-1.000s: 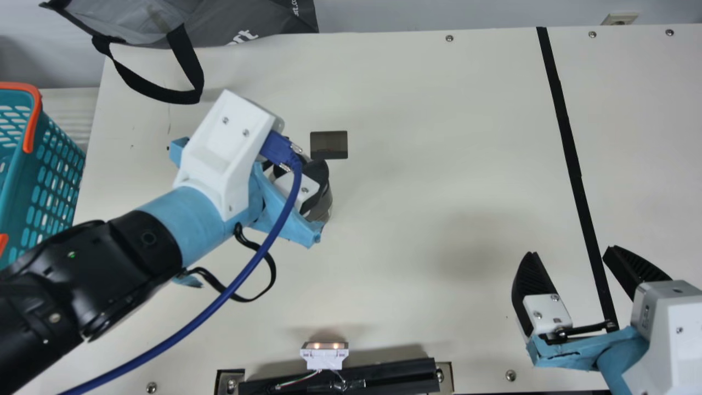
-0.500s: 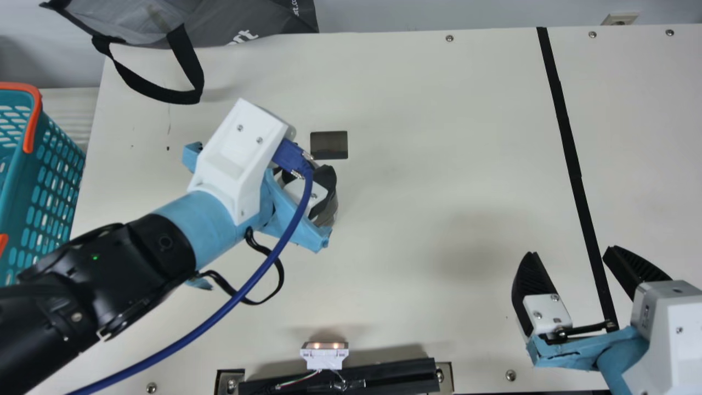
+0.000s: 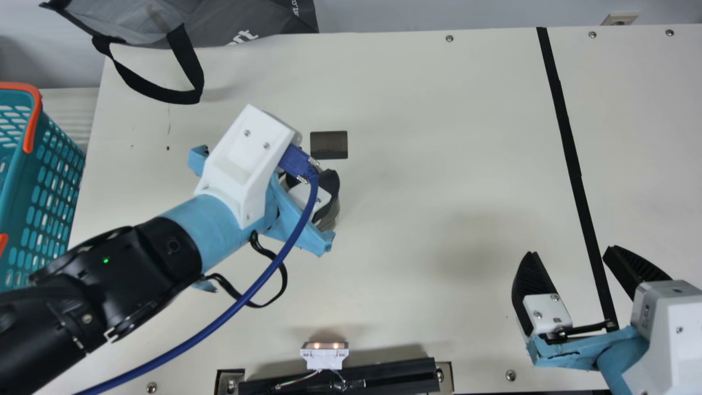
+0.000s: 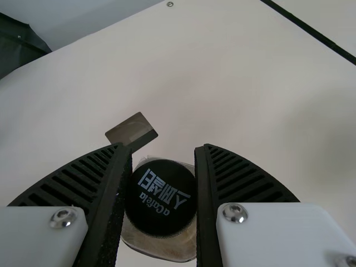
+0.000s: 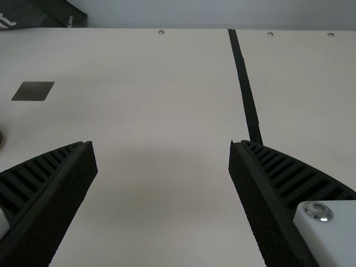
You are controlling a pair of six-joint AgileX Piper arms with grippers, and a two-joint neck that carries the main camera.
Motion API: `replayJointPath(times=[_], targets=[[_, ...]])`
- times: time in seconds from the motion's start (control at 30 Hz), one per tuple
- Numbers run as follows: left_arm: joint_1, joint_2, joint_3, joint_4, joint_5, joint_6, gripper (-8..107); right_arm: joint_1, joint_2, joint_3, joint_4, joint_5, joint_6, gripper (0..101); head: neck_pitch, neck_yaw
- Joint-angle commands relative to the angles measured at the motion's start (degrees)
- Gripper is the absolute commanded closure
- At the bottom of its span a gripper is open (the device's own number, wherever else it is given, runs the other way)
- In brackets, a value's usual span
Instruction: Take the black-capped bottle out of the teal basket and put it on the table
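My left claw (image 4: 163, 147), pinching the bottle (image 4: 161, 214), has moved farther from the basket (image 3: 52, 181); placement looks close. Right claw (image 3: 571, 251) spread.

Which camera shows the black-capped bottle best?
Left wrist view: the bottle faces it cap-first, between the jaws. Main view: its side, partly behind the left arm. Right wrist view: perhaps an edge sliver.

Black left arm (image 3: 137, 263), sky-blue sleeve (image 3: 211, 225)
White housing (image 3: 238, 162) with screws (image 3: 247, 133), thick blue cable (image 3: 314, 189), green light (image 3: 106, 260), ribbed black fingers (image 4: 239, 178).
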Motion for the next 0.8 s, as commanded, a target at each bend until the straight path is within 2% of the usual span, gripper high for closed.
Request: replayJointPath(times=[0.0,0.17,0.3,0.37,0.4,0.53,0.57,0.6,0.63,0.77], targets=[[-0.1,0.1,0.1,0.1,0.0,-0.1,79,0.0,0.0,0.0,0.0,0.0,0.0,10,-0.2,0.5],[-0.1,0.0,0.2,0.5,0.0,-0.4,78,0.0,0.0,0.0,0.0,0.0,0.0,10,-0.2,0.5],[-0.2,0.0,0.4,0.8,-0.1,-0.5,73,0.0,0.0,0.0,0.0,0.0,0.0,10,-0.2,0.5],[-0.2,0.0,0.4,1.0,0.0,-0.6,47,0.0,0.0,0.0,0.0,0.0,0.0,10,-0.2,0.5],[-0.2,0.0,0.4,1.2,0.0,-0.8,38,0.0,0.0,0.0,0.0,0.0,0.0,10,-0.2,0.5],[-0.3,-0.1,0.5,1.8,0.0,-1.2,32,0.0,0.0,0.0,0.0,0.0,0.0,10,-0.2,0.5],[-0.3,-0.1,0.5,1.8,0.0,-1.2,17,0.0,0.0,0.0,0.0,0.0,0.0,10,-0.2,0.5],[-0.3,-0.1,0.6,1.9,0.0,-1.3,8,0.0,0.0,0.0,0.0,0.0,0.0,10,-0.2,0.5],[-0.3,-0.1,0.6,1.9,0.0,-1.3,-8,0.0,0.0,0.0,0.0,0.0,0.0,10,-0.2,0.5],[-0.3,-0.3,0.6,2.1,0.0,-1.4,-8,0.0,0.0,0.0,0.0,0.0,0.0,10,-0.2,0.5]])
